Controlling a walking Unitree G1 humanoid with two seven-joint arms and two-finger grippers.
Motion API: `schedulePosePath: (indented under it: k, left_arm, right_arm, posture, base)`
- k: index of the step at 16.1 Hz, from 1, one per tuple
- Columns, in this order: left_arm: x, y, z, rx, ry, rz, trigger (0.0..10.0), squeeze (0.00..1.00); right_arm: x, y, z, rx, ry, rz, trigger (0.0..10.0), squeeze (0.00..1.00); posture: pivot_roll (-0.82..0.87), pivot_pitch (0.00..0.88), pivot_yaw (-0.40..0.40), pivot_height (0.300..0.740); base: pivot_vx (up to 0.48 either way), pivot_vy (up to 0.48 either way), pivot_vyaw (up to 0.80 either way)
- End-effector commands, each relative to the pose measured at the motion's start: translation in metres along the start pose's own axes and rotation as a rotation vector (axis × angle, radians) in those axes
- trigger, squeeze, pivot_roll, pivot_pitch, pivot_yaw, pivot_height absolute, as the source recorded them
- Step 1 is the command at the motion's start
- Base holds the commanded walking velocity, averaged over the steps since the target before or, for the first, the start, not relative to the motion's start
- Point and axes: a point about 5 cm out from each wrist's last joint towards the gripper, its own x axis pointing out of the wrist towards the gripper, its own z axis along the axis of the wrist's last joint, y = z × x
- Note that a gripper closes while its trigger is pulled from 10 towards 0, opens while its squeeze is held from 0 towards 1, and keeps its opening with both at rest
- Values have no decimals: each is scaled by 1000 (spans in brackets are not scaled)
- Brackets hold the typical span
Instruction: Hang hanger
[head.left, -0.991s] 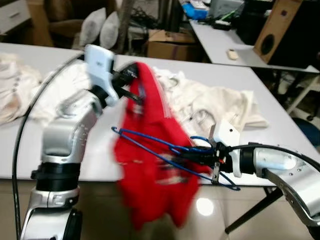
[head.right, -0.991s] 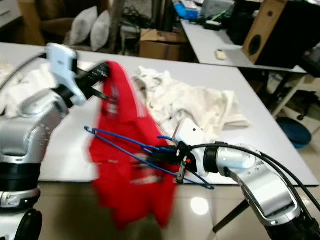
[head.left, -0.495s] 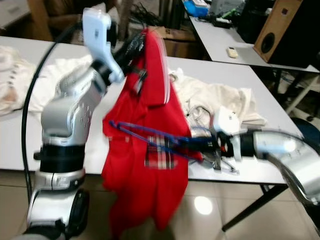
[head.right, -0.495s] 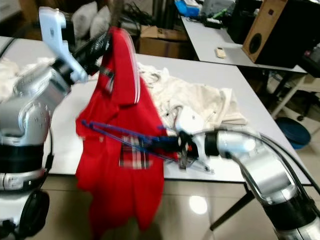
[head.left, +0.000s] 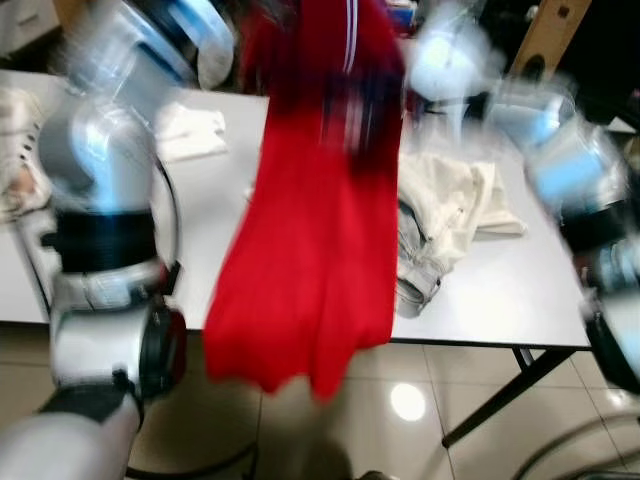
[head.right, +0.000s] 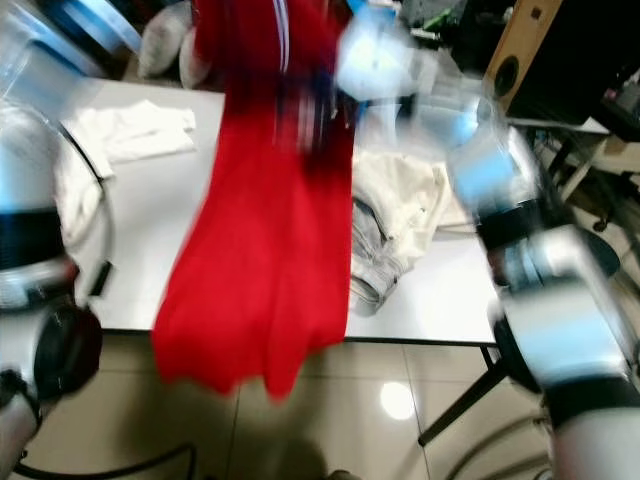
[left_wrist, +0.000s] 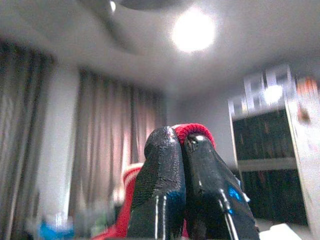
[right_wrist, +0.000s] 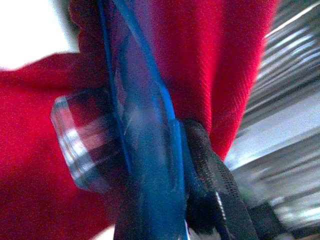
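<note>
The left gripper (left_wrist: 181, 142) is raised high toward the ceiling, its two black fingers (left_wrist: 162, 175) pressed together with a fold of the red shirt (head.left: 310, 230) pinched between their tips, so it is clenched on the cloth. The right gripper (right_wrist: 200, 165) is up beside it, close against the same shirt, and its black finger (right_wrist: 212, 180) lies tight along the blue hanger (right_wrist: 145, 125), which is wedged between that finger and the red fabric; it looks to be grasping the hanger, with the wire running up into the folds of the shirt near the collar. From where I stand everything is badly smeared, but the shirt hangs straight down from the two raised arms, its hem dangling in front of the near edge of the white table (head.left: 500, 290) and over the shiny tiled floor (head.left: 420, 410). On the table just right of the shirt lies a heap of white clothes (head.left: 445, 215), and another white garment (head.left: 190, 130) sits to the left, farther back. A wooden speaker (head.right: 520, 50) stands at the far right, and pale cushions (head.right: 165, 45) show at the far left behind the table.
</note>
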Motion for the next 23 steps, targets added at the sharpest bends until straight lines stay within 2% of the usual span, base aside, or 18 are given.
schedulePosePath:
  k: [1,2,3,4,5,7,8,10,11,12,14,16,18,20,22,23]
  left_arm:
    - [3,0,32,34,-165,4,10000,0]
    - [1,2,37,29,-207,29,10000,0]
    - [1,3,37,23,-215,38,10000,0]
    - [-2,4,34,22,-212,48,10000,0]
    - [-8,4,23,14,-169,58,10000,0]
    - [-15,1,3,1,-99,61,10000,0]
    - [-28,-6,-35,-4,47,64,10000,0]
    - [-64,-16,-112,59,418,104,10000,0]
    - [-78,-13,-134,71,529,172,10000,0]
    - [-82,-12,-139,73,554,203,10000,0]
    - [-80,2,-144,20,545,315,10000,0]
    - [-78,13,-150,53,569,339,10000,0]
    - [-87,26,-164,123,659,383,10000,0]
    - [-114,32,-180,264,813,349,10000,0]
    - [-136,32,-187,285,900,288,10000,0]
    - [-158,30,-192,249,950,246,10000,0]
  right_arm:
    - [-7,-42,27,18,-188,-212,10000,0]
    - [-8,-48,37,-3,-267,-243,10000,0]
    - [-8,-48,37,7,-285,-244,10000,0]
    - [-8,-36,33,-21,-312,-216,10000,0]
    - [-8,-16,21,-60,-308,-181,10000,0]
    - [-10,6,6,-63,-293,-139,10000,0]
    - [-16,35,-18,-41,-245,-54,10000,0]
    - [-39,99,-61,45,-120,253,10000,0]
    - [-54,126,-74,99,-81,403,10000,0]
    - [-61,136,-77,117,-71,459,10000,0]
    - [-88,161,-82,197,-72,615,10000,0]
    - [-107,167,-81,218,-54,761,10000,0]
    - [-125,158,-75,231,-32,836,10000,0]
    - [-138,140,-70,241,-9,816,10000,0]
    - [-147,122,-64,270,2,779,10000,0]
    - [-154,97,-52,299,-20,702,10000,0]
  posture:
    - [-32,0,-112,740]
    - [-31,0,-113,740]
    - [-31,0,-113,740]
    - [-31,0,-117,740]
    - [-32,0,-113,740]
    - [-33,0,-109,740]
    - [-38,0,-97,740]
    - [-45,0,-88,740]
    - [-49,0,-83,740]
    - [-50,0,-81,740]
    - [-50,0,-79,740]
    - [-53,0,-67,740]
    - [-55,0,-63,740]
    - [-62,0,-46,740]
    - [-63,0,-39,740]
    - [-61,0,-38,740]
  base:
    - [0,0,0]
    - [0,0,0]
    - [0,0,0]
    - [0,0,0]
    - [0,0,0]
    - [0,0,0]
    - [0,0,0]
    - [0,0,0]
    - [0,0,0]
    - [0,0,0]
    - [0,0,0]
    - [0,0,0]
    - [0,0,0]
    - [0,0,0]
    - [0,0,0]
    - [0,0,0]
